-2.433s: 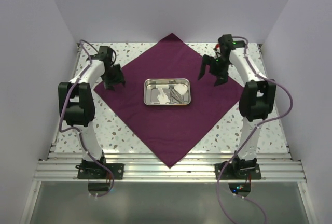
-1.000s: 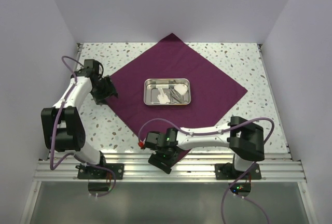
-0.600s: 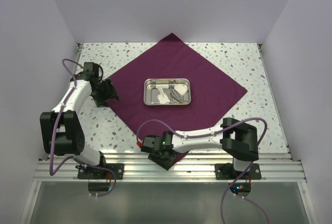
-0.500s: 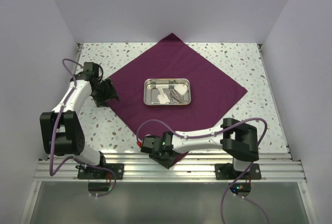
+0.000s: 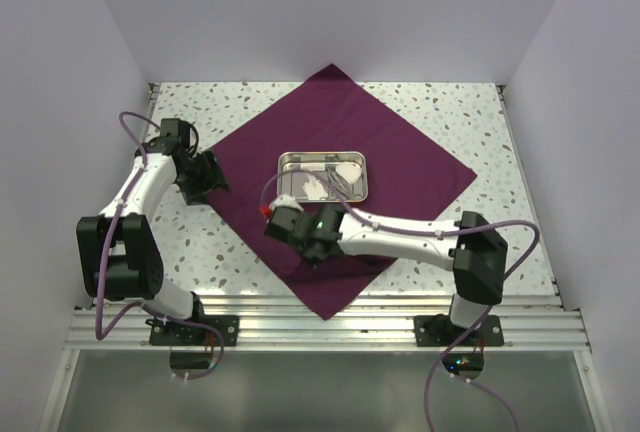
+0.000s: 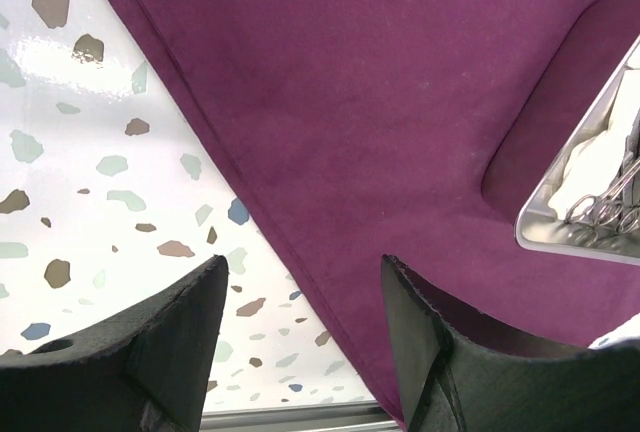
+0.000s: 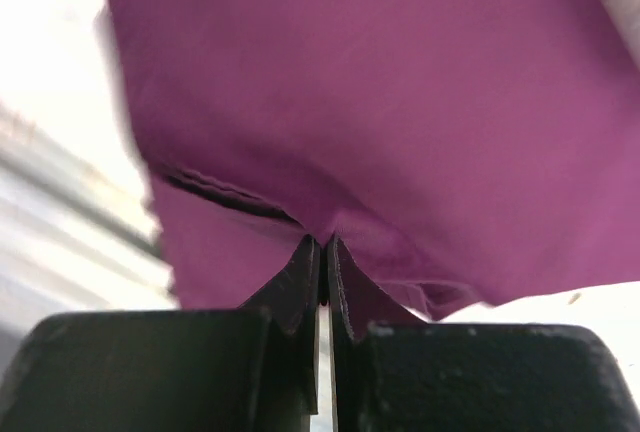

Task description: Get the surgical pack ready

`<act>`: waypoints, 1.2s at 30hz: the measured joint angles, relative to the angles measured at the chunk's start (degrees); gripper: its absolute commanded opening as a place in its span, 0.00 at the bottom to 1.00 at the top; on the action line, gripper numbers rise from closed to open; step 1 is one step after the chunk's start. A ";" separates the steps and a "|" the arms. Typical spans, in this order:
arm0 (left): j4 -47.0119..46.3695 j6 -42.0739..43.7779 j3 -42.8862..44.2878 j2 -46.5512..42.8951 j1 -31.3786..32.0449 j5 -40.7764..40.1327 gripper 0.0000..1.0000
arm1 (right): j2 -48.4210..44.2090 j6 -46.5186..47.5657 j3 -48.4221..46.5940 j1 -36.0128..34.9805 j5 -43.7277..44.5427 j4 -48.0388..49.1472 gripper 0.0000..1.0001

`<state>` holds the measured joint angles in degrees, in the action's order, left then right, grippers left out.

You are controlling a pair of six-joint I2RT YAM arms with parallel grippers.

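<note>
Already our tray (image 5: 322,155) sits loaded at frame centre. Our right gripper (image 7: 326,249) clamps the lower corner of the cloth (image 5: 400,147); our left gripper (image 6: 300,277) hangs fingers apart. We judge three corners remain.

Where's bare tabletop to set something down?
Bare table: the far-right corner between the cloth and the walls, and the far-left corner. Crowded: the near middle, where the right gripper pinches the cloth by the tray, and the cloth's left corner at the left gripper.
</note>
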<state>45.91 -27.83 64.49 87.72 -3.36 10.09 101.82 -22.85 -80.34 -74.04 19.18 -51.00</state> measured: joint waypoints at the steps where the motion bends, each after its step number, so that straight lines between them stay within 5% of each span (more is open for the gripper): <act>1: -0.04 0.00 0.07 0.02 0.00 0.00 0.67 | -0.42 0.90 -1.49 2.49 0.94 -0.24 0.00; 7: -0.07 -0.04 0.11 0.92 0.00 0.31 0.66 | 0.63 8.79 -14.60 17.35 3.93 1.64 0.00; 13: -0.07 -0.02 0.42 2.58 0.00 1.11 0.66 | 8.90 13.66 -28.98 20.46 2.34 2.60 0.00; 24: -0.79 0.24 0.42 3.54 0.00 1.36 0.66 | -0.92 9.51 -2.51 13.09 -8.76 2.08 0.00; 36: -1.62 0.46 -0.79 3.56 0.00 1.77 0.66 | -10.54 2.14 12.20 4.09 -20.92 3.91 0.00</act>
<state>44.29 -27.38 63.70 91.29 -3.36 11.86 91.29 -20.71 -68.14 -69.95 -1.74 -47.09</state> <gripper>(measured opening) 0.659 0.025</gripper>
